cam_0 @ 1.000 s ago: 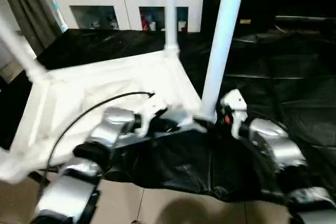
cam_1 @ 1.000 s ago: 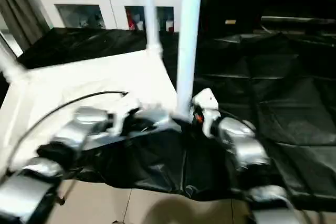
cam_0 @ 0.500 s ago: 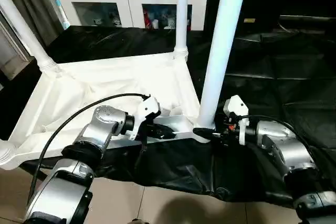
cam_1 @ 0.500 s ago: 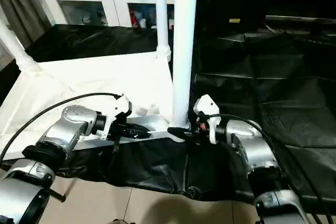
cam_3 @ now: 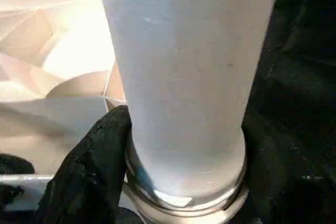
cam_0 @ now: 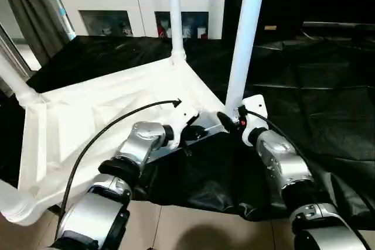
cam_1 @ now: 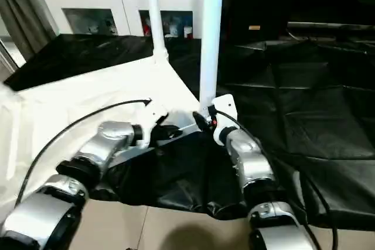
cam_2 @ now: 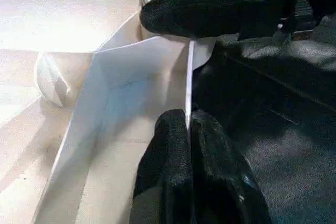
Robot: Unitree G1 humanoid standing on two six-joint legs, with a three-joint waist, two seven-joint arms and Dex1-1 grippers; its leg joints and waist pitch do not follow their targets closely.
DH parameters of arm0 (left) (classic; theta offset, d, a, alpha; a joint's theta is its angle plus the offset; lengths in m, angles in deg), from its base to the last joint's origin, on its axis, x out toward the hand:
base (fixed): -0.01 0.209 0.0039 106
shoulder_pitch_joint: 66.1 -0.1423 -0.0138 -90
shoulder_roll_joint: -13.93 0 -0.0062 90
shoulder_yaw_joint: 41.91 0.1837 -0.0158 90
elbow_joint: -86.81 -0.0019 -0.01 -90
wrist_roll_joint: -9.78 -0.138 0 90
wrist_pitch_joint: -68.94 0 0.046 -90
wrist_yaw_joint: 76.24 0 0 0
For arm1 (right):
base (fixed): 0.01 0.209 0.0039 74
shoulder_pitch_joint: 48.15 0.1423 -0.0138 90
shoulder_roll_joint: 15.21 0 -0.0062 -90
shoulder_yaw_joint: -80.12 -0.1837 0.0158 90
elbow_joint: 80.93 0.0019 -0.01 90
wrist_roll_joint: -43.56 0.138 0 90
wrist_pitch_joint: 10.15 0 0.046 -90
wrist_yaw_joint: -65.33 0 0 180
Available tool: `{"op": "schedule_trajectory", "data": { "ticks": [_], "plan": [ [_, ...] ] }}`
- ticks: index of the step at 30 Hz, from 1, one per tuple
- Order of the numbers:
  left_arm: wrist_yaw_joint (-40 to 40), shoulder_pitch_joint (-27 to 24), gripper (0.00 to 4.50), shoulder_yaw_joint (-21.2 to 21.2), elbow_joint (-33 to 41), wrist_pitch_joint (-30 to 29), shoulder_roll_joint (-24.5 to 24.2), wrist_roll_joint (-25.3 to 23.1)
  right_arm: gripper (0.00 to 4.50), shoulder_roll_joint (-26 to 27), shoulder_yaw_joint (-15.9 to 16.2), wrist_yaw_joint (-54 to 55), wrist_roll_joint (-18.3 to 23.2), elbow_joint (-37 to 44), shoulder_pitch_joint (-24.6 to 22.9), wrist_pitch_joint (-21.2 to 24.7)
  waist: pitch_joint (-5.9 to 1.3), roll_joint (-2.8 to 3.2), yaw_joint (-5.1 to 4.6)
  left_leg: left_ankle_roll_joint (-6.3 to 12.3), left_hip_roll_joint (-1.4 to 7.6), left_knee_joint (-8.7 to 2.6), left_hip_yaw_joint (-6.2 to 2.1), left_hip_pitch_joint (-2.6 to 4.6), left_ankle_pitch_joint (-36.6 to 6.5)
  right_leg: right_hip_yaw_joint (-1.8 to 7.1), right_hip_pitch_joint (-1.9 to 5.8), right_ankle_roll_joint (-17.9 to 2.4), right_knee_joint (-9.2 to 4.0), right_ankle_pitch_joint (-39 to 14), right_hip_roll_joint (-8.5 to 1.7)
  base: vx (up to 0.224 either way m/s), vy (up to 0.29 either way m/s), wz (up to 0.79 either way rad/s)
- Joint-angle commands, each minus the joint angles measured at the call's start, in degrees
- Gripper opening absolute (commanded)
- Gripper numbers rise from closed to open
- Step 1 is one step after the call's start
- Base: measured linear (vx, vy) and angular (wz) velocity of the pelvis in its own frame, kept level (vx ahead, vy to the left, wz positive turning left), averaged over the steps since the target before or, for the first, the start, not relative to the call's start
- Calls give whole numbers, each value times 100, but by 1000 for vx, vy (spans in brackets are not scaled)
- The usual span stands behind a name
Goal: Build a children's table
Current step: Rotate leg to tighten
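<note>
Left wrist view, left gripper (cam_2: 188, 129) clenched on white plastic table's near rim (cam_2: 189, 85), right gripper (cam_3: 157, 182) hugging nearest white tubular leg (cam_3: 184, 72) beside that rim, black sheet (cam_0: 328, 103) beyond.

Upturned table (cam_0: 99, 115) on sheet (cam_0: 304, 92), cabinet (cam_0: 140, 4) behind

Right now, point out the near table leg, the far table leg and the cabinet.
near table leg (cam_0: 241, 57), left eye view, mid shaft.
far table leg (cam_0: 174, 16), left eye view, mid shaft.
cabinet (cam_0: 143, 13), left eye view, white frame between glass doors.

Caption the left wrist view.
Left gripper pinching the upturned table's rim, right gripper's finger against the corner leg.
</note>
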Motion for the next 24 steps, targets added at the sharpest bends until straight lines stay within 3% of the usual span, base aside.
{"op": "schedule_trajectory", "data": {
  "ticks": [1, 2, 3, 4, 5, 7, 14, 16, 19, 21, 24],
  "plan": [
    [132, 201, 0, -101, 5, 189, 430, 226, 328, 492, 190, -406, 232, -320, -67, 238, -261, -50, -19, 16, 224, -497, -168, 134, -2115, 195, 125, -1099, -522, -2035, -331, 0, 0, 0],
    [92, 196, 0, -94, 7, 204, 423, 224, 342, 473, 199, -459, 246, -295, -53, 241, -263, -63, -22, 25, 226, -501, -166, 137, -2143, 198, 129, -1120, -523, -1986, -333, 0, 0, 0],
    [17, 197, 0, -79, -9, 234, 403, 219, 342, 425, 242, -532, 200, -272, -33, 187, -266, -10, -20, 20, 229, -504, -176, 133, -2152, 196, 137, -1129, -511, -1963, -340, 0, 0, 0],
    [-21, 199, 0, -69, -21, 252, 389, 215, 348, 393, 272, -577, 161, -261, -23, 147, -268, -45, -32, 24, 229, -506, -171, 122, -2141, 189, 141, -1134, -514, -1894, -330, 0, 0, 0],
    [-233, 162, 0, -41, 26, 263, 328, 227, 371, 277, 348, -825, 157, -165, -45, 102, -270, -54, -31, 51, 225, -501, -166, 115, -2110, 188, 152, -1155, -505, -1845, -328, 0, 0, 0],
    [-530, 102, 0, 4, 112, 279, 233, 245, 371, 98, 452, -1227, 190, 8, -108, 63, -279, -48, -21, 87, 227, -489, -157, 115, -2036, 193, 154, -1179, -503, -1775, -338, 0, 0, 0],
    [-1755, -125, 0, 202, 422, 327, -343, 277, 371, -846, 627, -3176, 545, 920, -491, 30, -373, -68, 117, 623, 256, -352, -111, 52, -963, 162, 229, -1539, -329, -316, -329, 0, 0, 0],
    [-2016, -181, 0, 215, 506, 288, -439, 312, 371, -999, 631, -3531, 648, 1062, -568, 8, -374, -56, 153, 733, 265, -341, -110, 30, -850, 158, 224, -1594, -296, -130, -326, 0, 0, 0],
    [-2534, -325, 0, 252, 726, 172, -657, 382, 371, -1305, 608, -4084, 764, 1199, -663, -34, -397, -75, 186, 781, 278, -318, -112, 41, -746, 155, 211, -1666, -261, 59, -318, 0, 0, 0],
    [-2617, -356, 0, 259, 763, 162, -710, 393, 371, -1371, 606, -4185, 778, 1212, -677, -61, -398, -54, 195, 818, 283, -311, -109, 40, -731, 156, 185, -1694, -252, 97, -314, 0, 0, 0],
    [-2724, -406, 0, 267, 820, 142, -783, 427, 357, -1477, 587, -4393, 826, 1309, -730, -11, -370, -73, 200, 735, 287, -333, -102, 48, -978, 153, 169, -1677, -284, -257, -314, 0, 0, 0]
  ]
}}
